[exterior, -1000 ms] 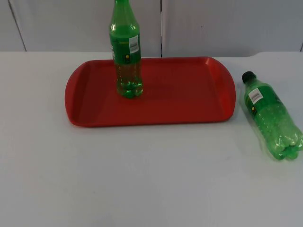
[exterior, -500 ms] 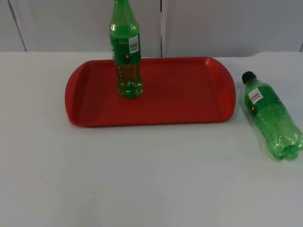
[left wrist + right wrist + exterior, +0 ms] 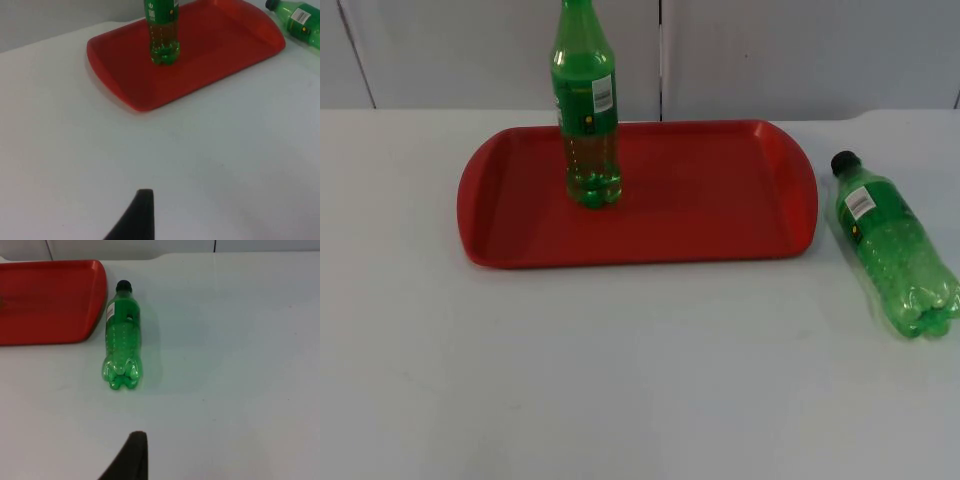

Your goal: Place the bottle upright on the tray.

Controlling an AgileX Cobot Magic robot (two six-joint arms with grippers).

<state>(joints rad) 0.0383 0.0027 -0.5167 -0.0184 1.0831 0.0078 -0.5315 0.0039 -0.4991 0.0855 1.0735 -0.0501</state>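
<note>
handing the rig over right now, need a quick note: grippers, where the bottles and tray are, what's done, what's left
Left gripper: above bare table in front of the red tray, holding nothing.
Right gripper: above bare table near the lying bottle's base, holding nothing.
Both arms wait.
Done: one green bottle stands upright on the tray's left half.
Left: the second green bottle, black cap on, lies on its side on the white table just right of the tray, cap toward the wall. It needs to be picked up and stood on the tray.
</note>
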